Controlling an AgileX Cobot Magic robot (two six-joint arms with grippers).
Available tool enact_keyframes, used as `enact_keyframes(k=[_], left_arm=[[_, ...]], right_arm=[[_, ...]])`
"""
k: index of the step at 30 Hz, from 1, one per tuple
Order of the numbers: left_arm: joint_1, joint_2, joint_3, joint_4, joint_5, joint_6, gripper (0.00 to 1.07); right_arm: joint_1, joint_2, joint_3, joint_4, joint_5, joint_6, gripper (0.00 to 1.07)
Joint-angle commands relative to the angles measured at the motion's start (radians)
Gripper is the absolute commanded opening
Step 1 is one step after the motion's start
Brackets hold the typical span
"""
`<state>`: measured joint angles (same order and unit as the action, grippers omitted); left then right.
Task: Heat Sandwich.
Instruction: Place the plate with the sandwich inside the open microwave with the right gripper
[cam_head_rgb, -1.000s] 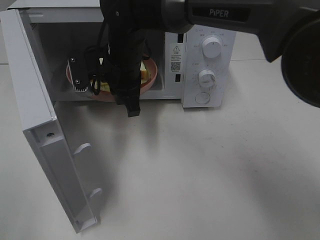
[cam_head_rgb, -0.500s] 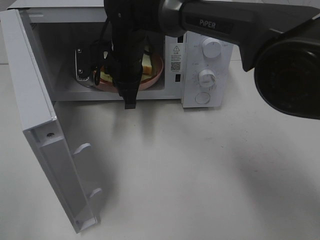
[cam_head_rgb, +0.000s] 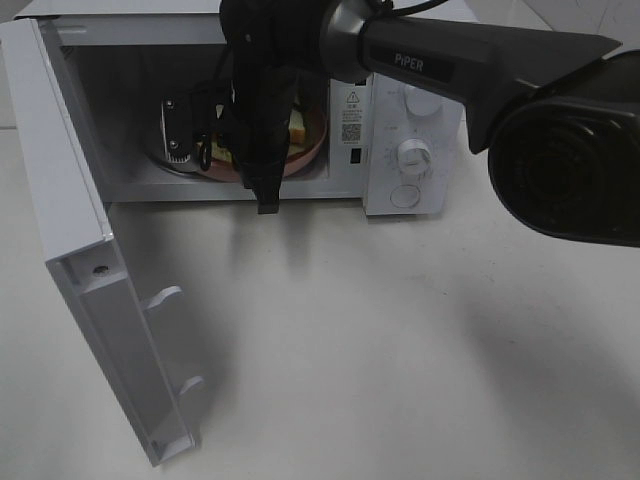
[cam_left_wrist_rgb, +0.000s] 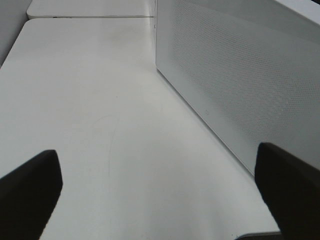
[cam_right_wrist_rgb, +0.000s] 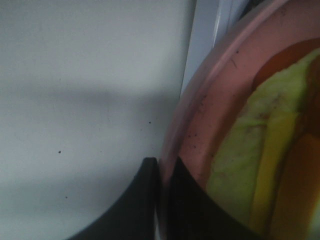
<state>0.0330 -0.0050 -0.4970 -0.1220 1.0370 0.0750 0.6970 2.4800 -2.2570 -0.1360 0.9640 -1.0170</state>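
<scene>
The sandwich (cam_head_rgb: 297, 124) lies on a round pink plate (cam_head_rgb: 306, 156) inside the open microwave (cam_head_rgb: 415, 105); the black right arm (cam_head_rgb: 258, 110) hides most of it. In the right wrist view my right gripper (cam_right_wrist_rgb: 162, 172) is shut on the pink plate's rim (cam_right_wrist_rgb: 197, 125), with the sandwich's (cam_right_wrist_rgb: 260, 170) pale bread and yellow filling just beside the fingers. The plate sits low in the cavity; whether it rests on the floor I cannot tell. My left gripper (cam_left_wrist_rgb: 160, 172) is open and holds nothing, over bare table beside the microwave's perforated side wall (cam_left_wrist_rgb: 240, 75).
The microwave door (cam_head_rgb: 85, 250) swings out wide to the left, toward the front of the table. Two white knobs (cam_head_rgb: 412, 155) and a round button sit on the control panel at the right. The right arm's black elbow (cam_head_rgb: 570, 150) looms at the upper right.
The right arm has pushed further into the microwave, carrying the plate and sandwich from the cavity's mouth toward the back and right. The left gripper stays open.
</scene>
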Motion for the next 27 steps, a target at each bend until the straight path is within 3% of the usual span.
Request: enact_keyframes(k=[1, 9, 13, 21, 27], left_arm=[[0.001, -0.026, 0.005, -0.003, -0.01, -0.005, 1.01], [0.001, -0.026, 0.005, -0.003, -0.01, -0.005, 1.01], [0.001, -0.026, 0.005, -0.003, -0.01, -0.005, 1.01], [0.001, -0.026, 0.005, -0.003, -0.01, -0.005, 1.01], [0.001, -0.026, 0.005, -0.003, -0.01, -0.005, 1.01]], right_arm=[[-0.001, -0.002, -0.014, -0.009, -0.018, -0.034, 0.03], [-0.001, 0.004, -0.014, -0.017, -0.023, -0.037, 0.07], [-0.001, 0.004, -0.014, -0.021, -0.023, -0.037, 0.14], [-0.001, 0.004, -0.014, -0.016, -0.023, -0.005, 0.47], [-0.001, -0.002, -0.004, -0.013, -0.02, 0.029, 0.57]])
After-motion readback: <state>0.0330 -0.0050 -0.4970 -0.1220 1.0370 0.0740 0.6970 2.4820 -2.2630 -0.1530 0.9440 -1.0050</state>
